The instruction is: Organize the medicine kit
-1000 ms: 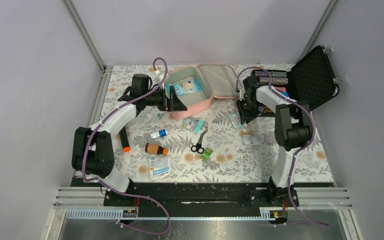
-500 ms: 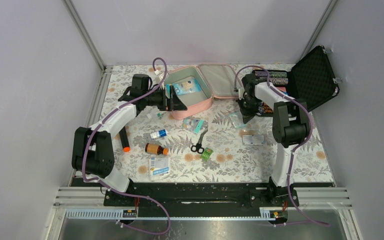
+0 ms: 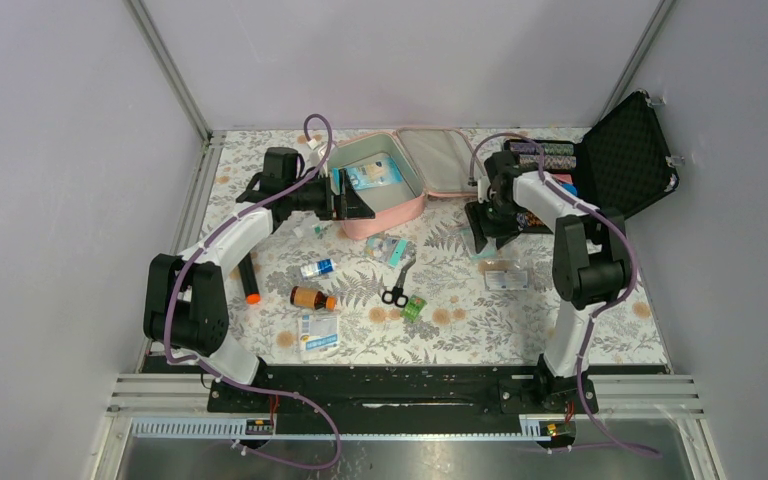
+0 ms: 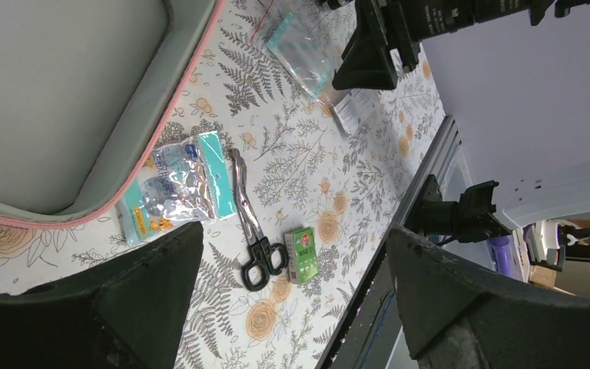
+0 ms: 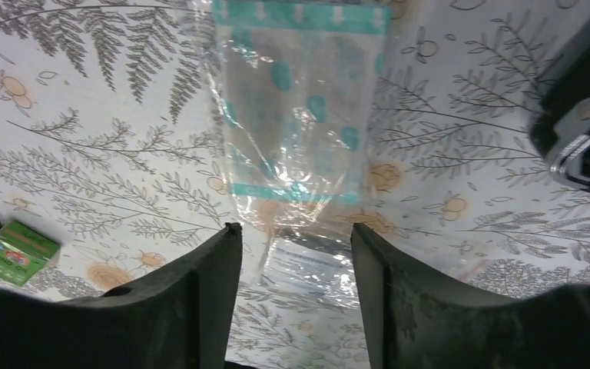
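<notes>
My left arm is stretching long across the tabletop [image 3: 520, 330] with the wrist rolled sideways. My left hand [image 3: 353, 206] is hanging at the near-left corner of the medicine kit [image 3: 388, 220], fingers spreading wide, nothing between them.

My right arm is bending elbow-up, with my right hand [image 3: 481, 233] pointing down just above the tabletop. Its fingers are standing part-spread, straddling the near end of a clear packet [image 5: 299, 131] that's lying flat. It isn't pinching it, as far as I'm seeing.

The medicine kit is sitting right at my left hand, off to the left of my right hand, lid [image 3: 442, 160] folded open on the right-hand side. A blue packet [image 3: 373, 175] is lying inside on the grey lining.

Out past my right hand a black case [image 3: 628, 150] is standing open, holding rows of chips [image 3: 545, 152].

Just beyond my left fingers a foil packet [image 4: 177, 184], scissors [image 4: 253, 234] and a green box [image 4: 302, 256] are lying loose outside the kit.
</notes>
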You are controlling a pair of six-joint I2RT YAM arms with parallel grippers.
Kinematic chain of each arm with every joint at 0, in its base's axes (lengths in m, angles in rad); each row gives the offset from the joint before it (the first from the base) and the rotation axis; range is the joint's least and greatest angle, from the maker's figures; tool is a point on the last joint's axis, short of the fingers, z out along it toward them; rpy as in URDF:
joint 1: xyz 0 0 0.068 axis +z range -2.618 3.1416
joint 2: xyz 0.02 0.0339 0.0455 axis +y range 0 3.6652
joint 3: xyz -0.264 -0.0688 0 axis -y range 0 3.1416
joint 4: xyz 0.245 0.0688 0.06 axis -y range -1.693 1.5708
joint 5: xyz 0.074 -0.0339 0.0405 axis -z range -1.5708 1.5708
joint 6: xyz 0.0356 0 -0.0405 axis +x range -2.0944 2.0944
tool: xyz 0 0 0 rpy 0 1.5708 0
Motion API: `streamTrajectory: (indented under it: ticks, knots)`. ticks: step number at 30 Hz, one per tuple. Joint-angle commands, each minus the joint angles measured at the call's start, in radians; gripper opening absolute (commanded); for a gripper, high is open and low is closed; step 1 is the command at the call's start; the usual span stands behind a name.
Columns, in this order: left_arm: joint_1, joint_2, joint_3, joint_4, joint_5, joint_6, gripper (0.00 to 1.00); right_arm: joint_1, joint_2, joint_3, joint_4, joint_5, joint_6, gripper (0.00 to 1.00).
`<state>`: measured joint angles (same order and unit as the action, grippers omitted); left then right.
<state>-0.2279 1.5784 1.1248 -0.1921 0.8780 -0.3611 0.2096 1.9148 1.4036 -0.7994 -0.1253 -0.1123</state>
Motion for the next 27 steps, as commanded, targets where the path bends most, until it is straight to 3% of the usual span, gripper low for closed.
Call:
streamTrajectory:
  ticks: [1, 12, 21, 27]
  knots:
    - [-0.003, -0.009, 0.005, 0.059, 0.010, -0.017, 0.88, 0.051, 0.006, 0.013, 0.000, -0.011, 0.043, 0.65]
    - [-0.002, -0.016, 0.018, 0.052, 0.008, -0.019, 0.87, 0.122, 0.150, 0.168, -0.115, 0.111, 0.049, 0.69]
    - [0.004, -0.031, 0.032, 0.039, 0.028, -0.029, 0.87, 0.158, 0.256, 0.311, -0.267, 0.232, -0.034, 0.55]
    - [0.011, -0.052, 0.050, 0.031, 0.051, -0.042, 0.87, 0.193, 0.255, 0.285, -0.295, 0.301, -0.059, 0.57]
